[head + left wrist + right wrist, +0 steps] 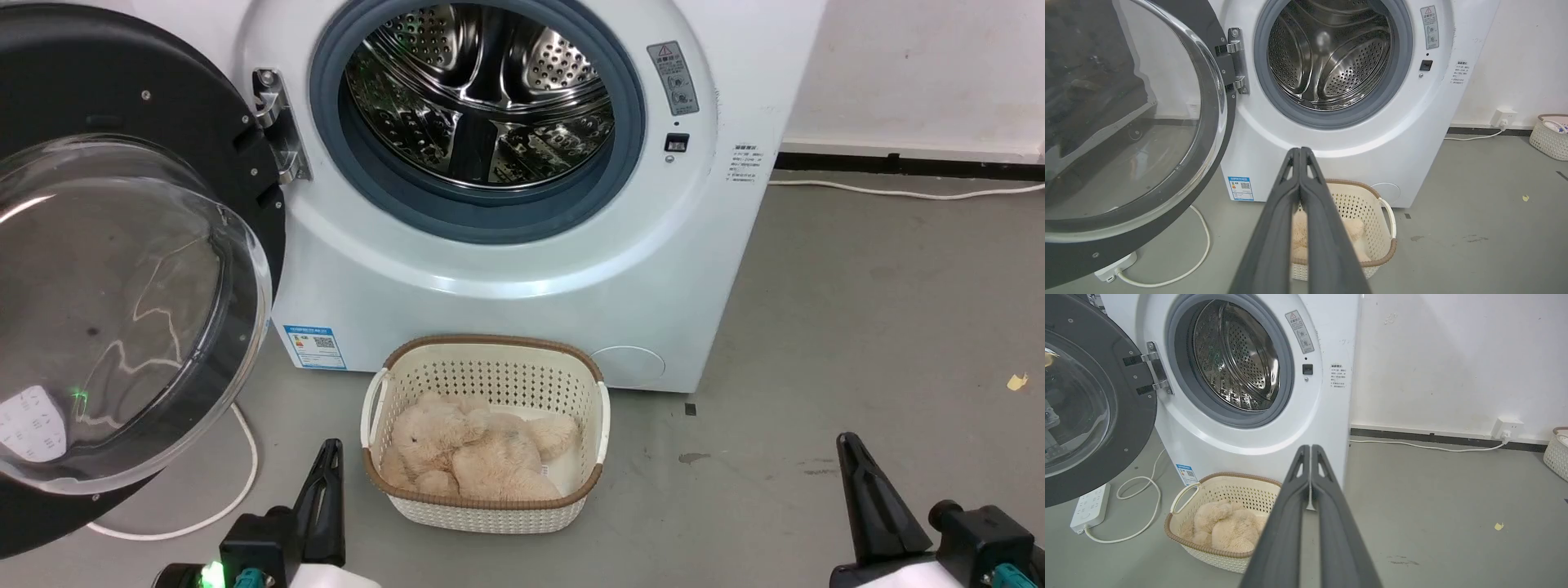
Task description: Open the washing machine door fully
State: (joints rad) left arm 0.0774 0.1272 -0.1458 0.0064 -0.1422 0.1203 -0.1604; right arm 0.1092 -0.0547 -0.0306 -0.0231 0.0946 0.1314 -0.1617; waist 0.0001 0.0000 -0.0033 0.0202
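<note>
1. The left gripper [1300, 153] rises from the bottom middle of its wrist view with its two dark fingers pressed together and nothing between them; in the head view it sits at the lower left, just left of the basket
2. The right gripper [1310, 450] is likewise closed tight and empty, and in the head view it stands at the lower right over bare grey floor [857, 327]
3. The washing machine [506, 278] takes up the upper middle of the head view, a white box with its round opening uncovered, showing the perforated steel drum [482, 90] inside a grey-blue rubber seal [490, 214]
4. The washing machine door [204, 106] hangs swung wide out at the left of the frame, held by a metal hinge [277, 122] at the opening's left edge, its clear glass bowl [122, 310] bulging toward the camera; neither gripper touches it
5. A cream perforated basket [490, 371] with a brown rim sits on the floor just in front of the machine, bottom centre
6. A beige plush toy [473, 457] lies inside the basket
7. A white power strip [1090, 506] lies on the floor below the door, its cable [237, 490] looping beside it
8. A small blue label [314, 347] is stuck at the machine's lower left corner
</note>
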